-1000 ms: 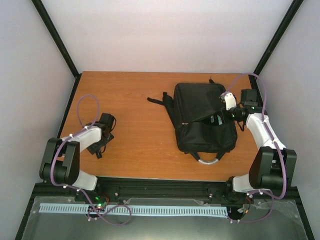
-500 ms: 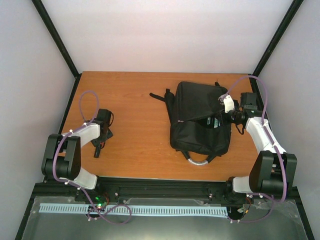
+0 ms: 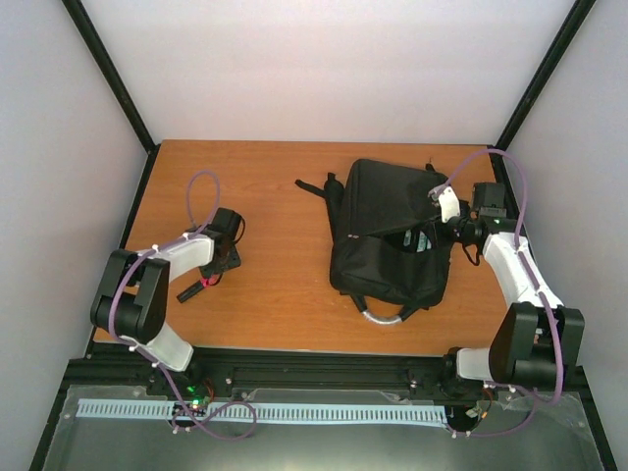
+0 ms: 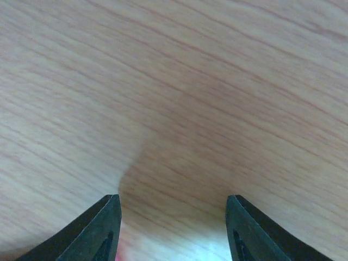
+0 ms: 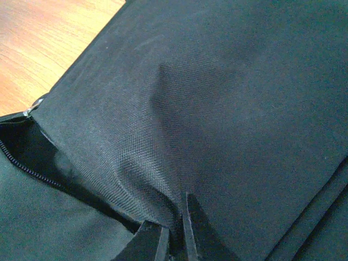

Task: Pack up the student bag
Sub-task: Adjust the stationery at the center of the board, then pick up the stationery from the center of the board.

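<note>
student bag: black fabric, zip parted, grey loop
right gripper: clamped on its flap
left gripper: jaws held apart

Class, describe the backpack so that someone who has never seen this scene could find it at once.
On the wooden table, look at the right half, beside the right arm. There lies the student bag, a large black fabric backpack with a grey handle loop toward the near edge. It alone is big and soft, and the right gripper pinches its fabric by an open zip.
</note>
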`<action>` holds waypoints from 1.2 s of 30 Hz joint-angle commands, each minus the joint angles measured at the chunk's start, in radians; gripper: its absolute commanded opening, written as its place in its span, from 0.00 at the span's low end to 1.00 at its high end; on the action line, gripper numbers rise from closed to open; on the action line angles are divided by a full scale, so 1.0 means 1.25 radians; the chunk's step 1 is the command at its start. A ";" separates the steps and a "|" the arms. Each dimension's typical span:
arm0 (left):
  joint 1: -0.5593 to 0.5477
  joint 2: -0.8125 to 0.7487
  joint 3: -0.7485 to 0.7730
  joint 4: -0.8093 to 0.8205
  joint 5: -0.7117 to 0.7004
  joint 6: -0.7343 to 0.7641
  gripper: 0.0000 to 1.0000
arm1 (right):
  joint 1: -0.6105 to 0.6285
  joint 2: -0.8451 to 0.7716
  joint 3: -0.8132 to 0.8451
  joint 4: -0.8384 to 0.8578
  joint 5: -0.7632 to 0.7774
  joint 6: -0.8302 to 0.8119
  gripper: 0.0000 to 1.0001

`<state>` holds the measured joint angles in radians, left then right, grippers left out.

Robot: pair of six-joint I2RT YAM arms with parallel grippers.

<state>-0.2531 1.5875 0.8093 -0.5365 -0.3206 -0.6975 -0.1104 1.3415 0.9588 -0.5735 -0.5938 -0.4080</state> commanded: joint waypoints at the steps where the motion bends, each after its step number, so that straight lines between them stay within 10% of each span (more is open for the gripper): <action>1: -0.031 0.020 0.006 -0.020 0.069 0.028 0.56 | 0.001 -0.057 -0.001 0.009 -0.073 -0.009 0.03; 12: -0.029 -0.236 0.011 -0.216 -0.088 -0.206 0.94 | 0.002 -0.074 -0.003 -0.006 -0.114 -0.015 0.03; 36: 0.061 -0.279 -0.149 -0.117 0.091 -0.424 1.00 | 0.002 -0.074 -0.004 -0.023 -0.124 -0.026 0.03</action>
<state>-0.2123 1.2243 0.6247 -0.7486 -0.2234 -1.2087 -0.1104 1.2846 0.9451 -0.6395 -0.6662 -0.4313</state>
